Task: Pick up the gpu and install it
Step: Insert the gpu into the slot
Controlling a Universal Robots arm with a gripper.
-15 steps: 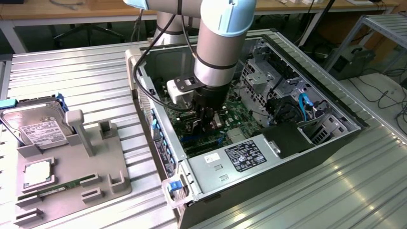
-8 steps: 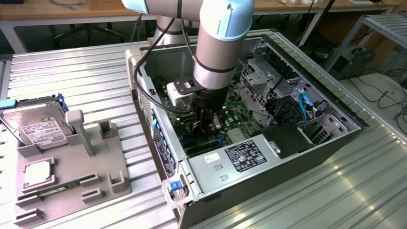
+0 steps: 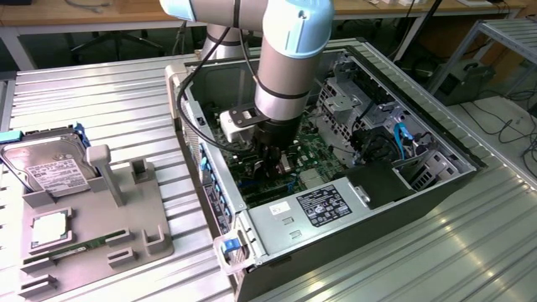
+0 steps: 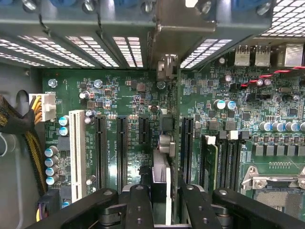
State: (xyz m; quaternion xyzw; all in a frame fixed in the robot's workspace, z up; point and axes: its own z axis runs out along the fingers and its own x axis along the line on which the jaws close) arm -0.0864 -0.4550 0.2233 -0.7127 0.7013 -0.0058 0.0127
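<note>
Wrist view: card held on edge over the slots

Wrist view shows the black two-fingered gripper [image 4: 164, 200] clamped on the gpu [image 4: 167, 143] — a thin card seen edge-on, with small silver components along it and its silver metal bracket end [image 4: 167, 67] reaching toward the perforated rear wall of the case. The card stands upright over the green motherboard [image 4: 133, 109], in line with the row of long black expansion slots [image 4: 122, 150]; whether its lower edge is already in a slot or just above one I cannot tell. In the exterior view the grey and light-blue robot arm [image 3: 281, 63] reaches down into the open black and silver computer case [image 3: 436, 182], with the gripper [image 3: 275, 165] low over the board.

The step in hand looks like the install itself: pick-up is done and the card is being lined up or pressed home. My judgement is that the next move calls for keeping the card square to the slot and the bracket matched to its rear opening — a tilt could jam the edge connector.

Outside the case, the grey parts holder [image 3: 92, 245] carries the boxy silver hard drive with white label [image 3: 49, 168] and a narrow green RAM stick [image 3: 71, 250].
</note>
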